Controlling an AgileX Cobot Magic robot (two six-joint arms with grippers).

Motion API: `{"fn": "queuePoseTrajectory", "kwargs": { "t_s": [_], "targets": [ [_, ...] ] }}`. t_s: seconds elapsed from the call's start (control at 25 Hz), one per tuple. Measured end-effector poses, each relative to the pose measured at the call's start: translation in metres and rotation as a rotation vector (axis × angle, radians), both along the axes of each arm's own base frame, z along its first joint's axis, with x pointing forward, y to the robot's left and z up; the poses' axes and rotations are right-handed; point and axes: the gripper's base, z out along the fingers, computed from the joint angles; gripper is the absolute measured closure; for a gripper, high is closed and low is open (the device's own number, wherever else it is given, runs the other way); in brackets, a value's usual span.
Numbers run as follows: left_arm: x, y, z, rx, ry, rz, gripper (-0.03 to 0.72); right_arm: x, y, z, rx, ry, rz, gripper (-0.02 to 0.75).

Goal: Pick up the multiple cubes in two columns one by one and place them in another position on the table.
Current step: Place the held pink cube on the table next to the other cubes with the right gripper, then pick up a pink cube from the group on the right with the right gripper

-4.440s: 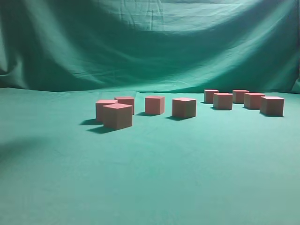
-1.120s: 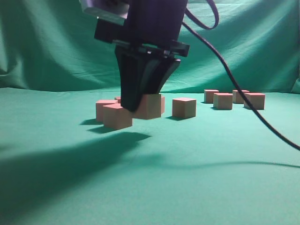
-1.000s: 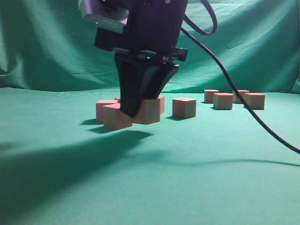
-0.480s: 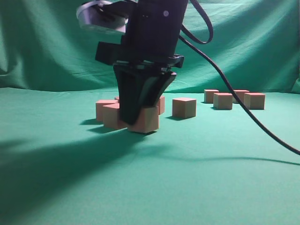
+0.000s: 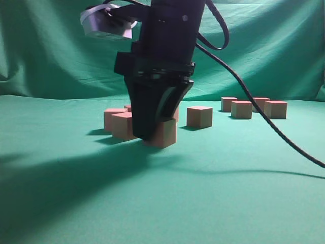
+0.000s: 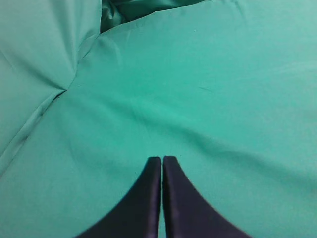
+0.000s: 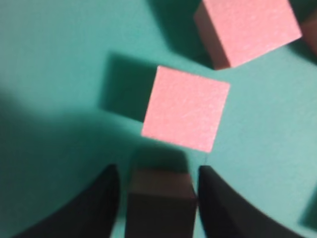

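Observation:
My right gripper (image 5: 152,136) stands over the table (image 5: 213,193), its fingers down on either side of a pinkish-red cube (image 5: 166,134) that rests on the cloth. In the right wrist view that cube (image 7: 159,203) sits dark between the fingertips (image 7: 110,181), with a strip of cloth showing on each side; the right gripper (image 7: 158,171) is open. Just beyond it lies a second cube (image 7: 186,115), and a third (image 7: 246,29) lies further off. My left gripper (image 6: 162,158) is shut over bare green cloth, holding nothing.
Two cubes (image 5: 121,125) sit close to the left of the right gripper, and one (image 5: 199,116) stands behind to the right. Several more cubes (image 5: 241,109) line up at the far right. The arm's black cable (image 5: 264,122) trails down to the right. A green cloth backdrop (image 5: 51,51) closes the rear.
The right gripper came down with the cube until it rested on the cloth beside the left group. The fingers then spread away from its sides. The left gripper's earlier state is not shown.

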Motion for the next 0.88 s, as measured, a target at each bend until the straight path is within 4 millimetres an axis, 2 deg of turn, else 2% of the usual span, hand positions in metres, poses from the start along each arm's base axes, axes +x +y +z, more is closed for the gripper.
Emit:
{"fn": "queuePoseTrajectory", "kwargs": {
  "t_s": [0.16,0.2,0.36,0.4,0.56,0.68,0.72,0.8,0.88],
  "targets": [
    [0.000,0.000,0.000,0.000,0.000,0.000,0.688,-0.001,0.000,0.002,-0.011,0.017,0.002,0.170],
    [0.000,0.000,0.000,0.000,0.000,0.000,0.688,0.000,0.000,0.006,-0.013,0.021,-0.002,0.141],
    [0.000,0.000,0.000,0.000,0.000,0.000,0.688,0.005,0.002,0.041,-0.037,0.031,-0.046,0.141],
    [0.000,0.000,0.000,0.000,0.000,0.000,0.688,0.007,0.002,0.054,-0.048,0.023,-0.060,0.099],
    [0.000,0.000,0.000,0.000,0.000,0.000,0.688,0.017,-0.005,0.110,-0.028,-0.057,-0.100,0.115],
    [0.000,0.000,0.000,0.000,0.000,0.000,0.688,0.033,-0.024,0.148,0.041,-0.134,-0.208,0.115],
    [0.000,0.000,0.000,0.000,0.000,0.000,0.688,0.040,-0.035,0.158,0.062,-0.152,-0.275,0.158],
    [0.000,0.000,0.000,0.000,0.000,0.000,0.688,0.055,-0.059,0.168,0.086,-0.163,-0.439,0.172],
    [0.000,0.000,0.000,0.000,0.000,0.000,0.688,0.072,-0.088,0.169,0.099,-0.143,-0.628,0.172]
  ]
}}
